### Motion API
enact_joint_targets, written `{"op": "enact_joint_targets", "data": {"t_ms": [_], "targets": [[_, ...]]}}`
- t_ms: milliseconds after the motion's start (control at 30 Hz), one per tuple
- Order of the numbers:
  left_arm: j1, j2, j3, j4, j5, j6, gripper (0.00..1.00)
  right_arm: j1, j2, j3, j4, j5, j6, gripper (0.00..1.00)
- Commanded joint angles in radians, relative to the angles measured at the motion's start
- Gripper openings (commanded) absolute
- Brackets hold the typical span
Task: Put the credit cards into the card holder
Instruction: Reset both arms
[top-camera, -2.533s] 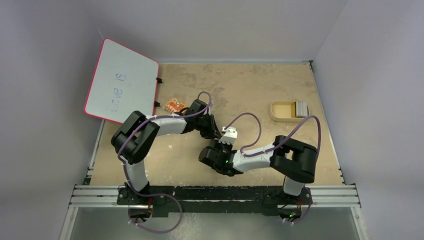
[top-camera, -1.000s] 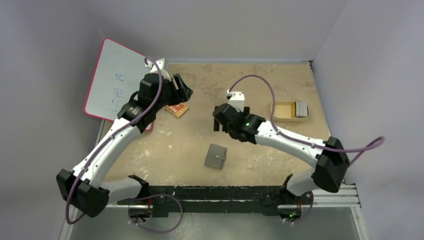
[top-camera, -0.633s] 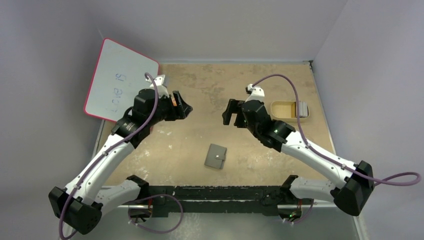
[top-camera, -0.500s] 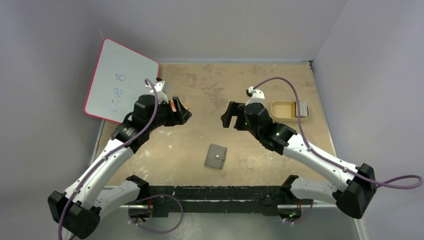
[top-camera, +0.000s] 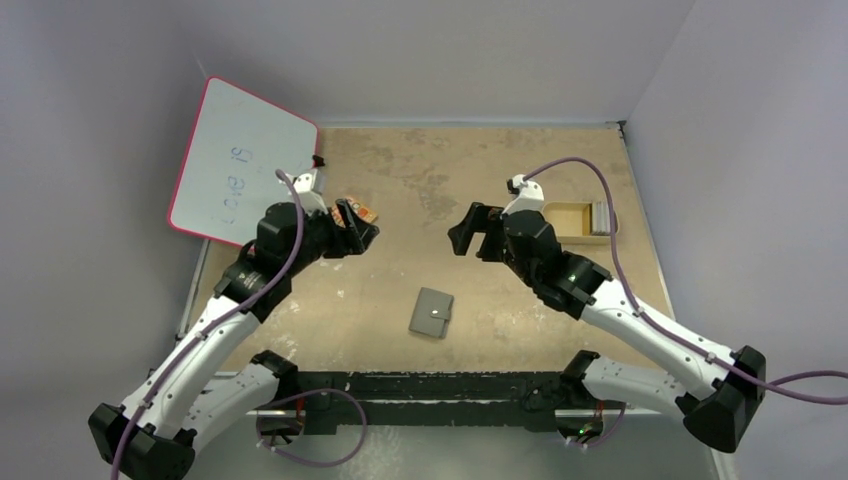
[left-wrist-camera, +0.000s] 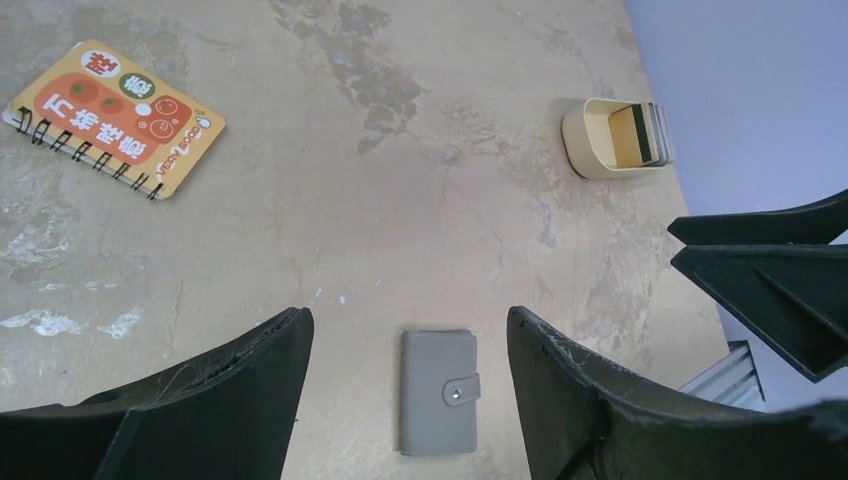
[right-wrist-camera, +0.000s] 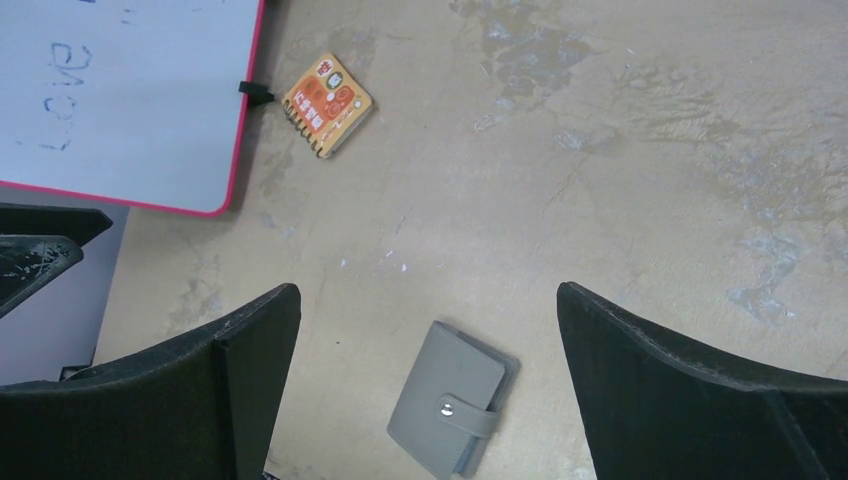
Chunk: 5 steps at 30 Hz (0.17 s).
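1. Card holder (top-camera: 431, 313): flat grey rectangle, matte, rounded corners; folded shut under a tab with a small metal snap stud (left-wrist-camera: 457, 393); lying flat on the table (top-camera: 480, 170), mid-width, towards the near edge.
2. Cards (left-wrist-camera: 655, 133): thin and stiff, grey-silver edges; standing on edge, packed at one end of the tray (left-wrist-camera: 588, 150); well apart from the card holder.
3. Tray: tan, oblong, rounded ends, low smooth wall; near the table's right edge.
4. Table: tan, matte, blotchy with pale worn patches.
5. Notebook (left-wrist-camera: 115, 118): small, orange printed cover, black spiral binding along one side; flat, just beside the whiteboard (top-camera: 240, 170).
6. Whiteboard: glossy white panel, pink rim, rounded corners, blue writing; at the far-left corner, reaching past the table's edge.
7. Left gripper (left-wrist-camera: 407, 318): black scuffed fingers; spread wide, holding nothing; hovering above the table, left of centre.
8. Right gripper (right-wrist-camera: 428, 292): same build; spread wide, holding nothing; hovering right of centre, well apart from the left one.
9. Room: bare table all round the card holder; walls close along the far and right edges.
10. Count: one card holder, one tray, one notebook, one whiteboard, two grippers; several cards, exact number not readable.
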Motion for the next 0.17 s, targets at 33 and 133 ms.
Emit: {"op": "enact_joint_targets", "data": {"t_ms": [33, 133], "targets": [[0.005, -0.025, 0.016, 0.037, -0.050, 0.025, 0.71, 0.002, -0.029, 0.010, 0.002, 0.031, 0.012, 0.99], [0.005, -0.025, 0.017, 0.034, -0.056, 0.022, 0.73, 0.001, -0.043, -0.009, 0.012, 0.040, 0.010, 0.99]]}}
